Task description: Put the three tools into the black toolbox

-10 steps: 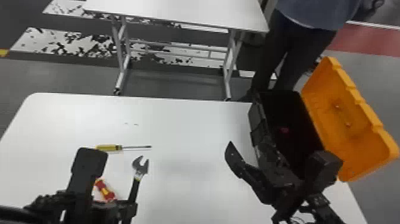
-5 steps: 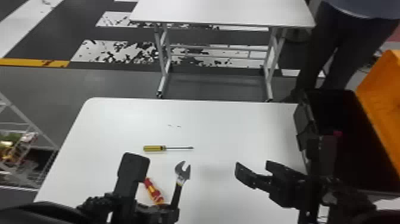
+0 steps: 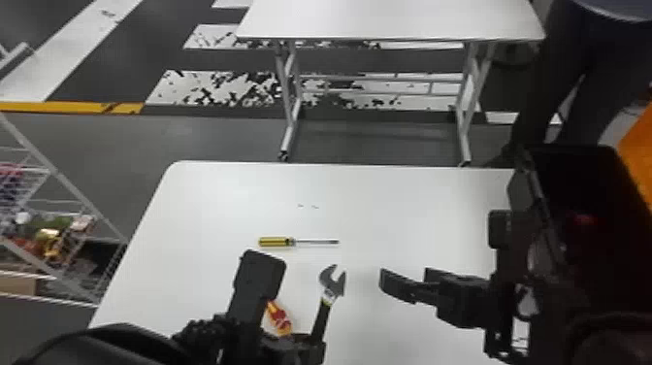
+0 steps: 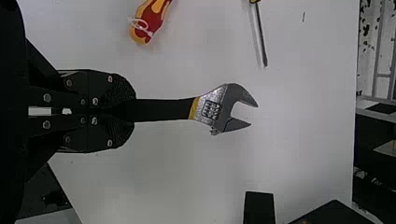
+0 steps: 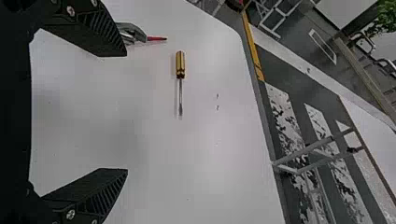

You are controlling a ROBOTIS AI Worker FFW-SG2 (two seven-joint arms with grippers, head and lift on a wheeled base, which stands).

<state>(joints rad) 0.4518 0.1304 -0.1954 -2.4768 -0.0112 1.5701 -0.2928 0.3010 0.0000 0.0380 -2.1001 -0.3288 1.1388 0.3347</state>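
Nearest, at the lower left of the head view, the left gripper (image 4: 130,110) has its fingers closed round the dark handle of the wrench (image 4: 212,109), whose head points up the frame and sits just beyond the fingertips; beside it on the table (image 3: 412,208) lies the red-and-yellow tool (image 3: 279,318), partly hidden by that gripper.

Across from the wrench, in the lower right of the frame, is the right gripper (image 5: 126,112), its fingers wide apart with nothing between them; over the last second it has come away from the box side, and the gap to the wrench head has shrunk until the two are near but apart; I take this as the set-up for a handover, since the right arm is the one closer to the box; it would next need to settle round the wrench and grip before the left lets go, or the tool could twist or drop.

Farther up, left of centre, the yellow screwdriver (image 3: 275,241) lies on the table, handle to the left, untouched; the head view has swung so that everything slid rightward, leaving the black toolbox (image 3: 521,191) at the right edge with its orange lid (image 3: 640,145) open and cut off; all three tools remain outside it.
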